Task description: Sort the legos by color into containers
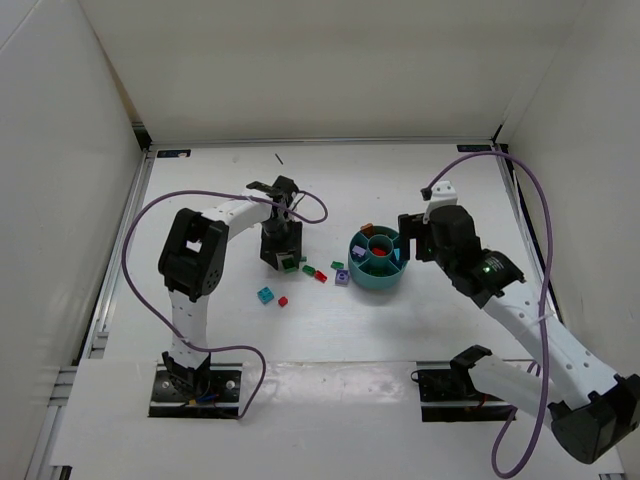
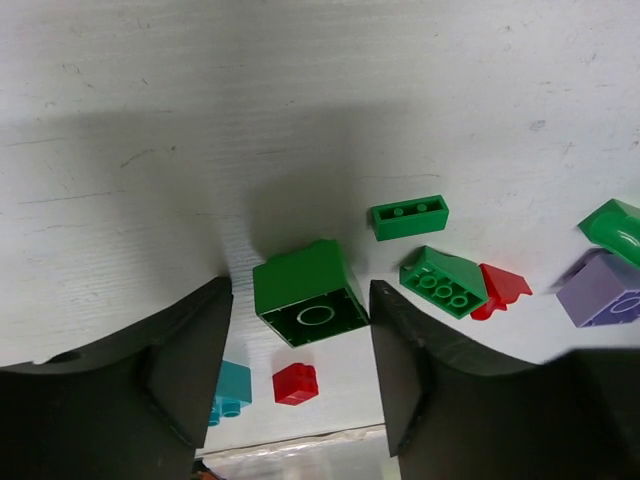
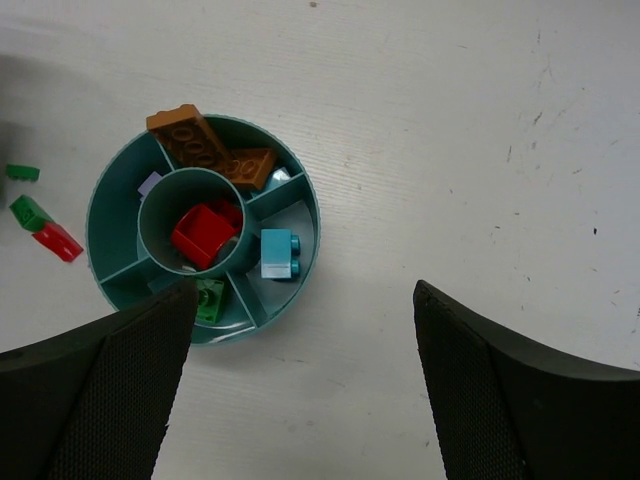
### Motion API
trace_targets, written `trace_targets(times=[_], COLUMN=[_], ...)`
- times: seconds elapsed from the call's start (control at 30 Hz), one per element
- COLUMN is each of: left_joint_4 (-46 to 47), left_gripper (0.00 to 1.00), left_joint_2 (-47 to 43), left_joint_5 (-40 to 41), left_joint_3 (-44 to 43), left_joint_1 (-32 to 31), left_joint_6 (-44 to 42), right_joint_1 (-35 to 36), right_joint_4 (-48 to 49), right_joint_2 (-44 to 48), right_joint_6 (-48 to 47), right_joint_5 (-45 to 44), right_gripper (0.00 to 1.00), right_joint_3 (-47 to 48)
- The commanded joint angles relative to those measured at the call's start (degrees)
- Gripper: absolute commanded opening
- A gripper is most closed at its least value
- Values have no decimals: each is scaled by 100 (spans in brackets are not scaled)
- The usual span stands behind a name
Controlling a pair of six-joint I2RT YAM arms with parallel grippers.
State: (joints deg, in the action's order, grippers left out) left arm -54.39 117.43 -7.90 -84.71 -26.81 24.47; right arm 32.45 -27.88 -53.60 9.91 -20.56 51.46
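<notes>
Here, green brick (image 2: 303, 280) (left pincer (image 2: 299, 300) agape)

Robotics lab cell, white panel walls (image 1: 300, 60), white table (image 1: 350, 330), bolted arm bases (image 1: 195, 385)

1 teal bowl (image 3: 312, 225), 2 brown bricks (image 3: 188, 138) (image 3: 248, 167), 2 claws (image 2: 300, 335) (image 3: 305, 300).

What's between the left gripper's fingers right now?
One green brick, hollow underside toward the camera, sits between the open left gripper's fingers; nothing else is there. The left wrist view shows it.
</notes>
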Motion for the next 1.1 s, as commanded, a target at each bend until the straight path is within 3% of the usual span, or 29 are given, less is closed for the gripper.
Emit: trace_targets(times=[0.0,0.03,0.17,0.23,0.47,0.6,0.87,1.07], left_joint_4=[78,52,-45,-80,-370,-344,-695,-599], left_gripper=[67,67,46,42,42,44,45,49], left_joint_2=[-203,-211,-290,-430,-940,-1011,-98,52], left_joint_5=[34,34,96,131,140,43,-150,-36], left_joint_3=[-46,-46,-116,-160,-906,-1844,-3602,-3763], left_joint_1=[-44,-53,-175,-202,-456,-816,-1344,-1670], left_joint_6=[-30,-47,-47,-65,-319,-574,-847,-944], right_joint_1=[51,34,7,-1,-72,-168,-431,-670], right_joint_4=[-103,-121,-121,-104,-60,-60,-112,-78], right_joint_2=[175,192,315,412,780,921,1185,1309], right_joint_6=[55,63,55,55,90,116,20,-16], right_joint_5=[-291,-282,-291,-291,-239,-159,25,298], right_gripper=[90,90,90,90,90,90,90,90], right_joint_3=[13,13,-66,-101,-312,-426,-532,-550])
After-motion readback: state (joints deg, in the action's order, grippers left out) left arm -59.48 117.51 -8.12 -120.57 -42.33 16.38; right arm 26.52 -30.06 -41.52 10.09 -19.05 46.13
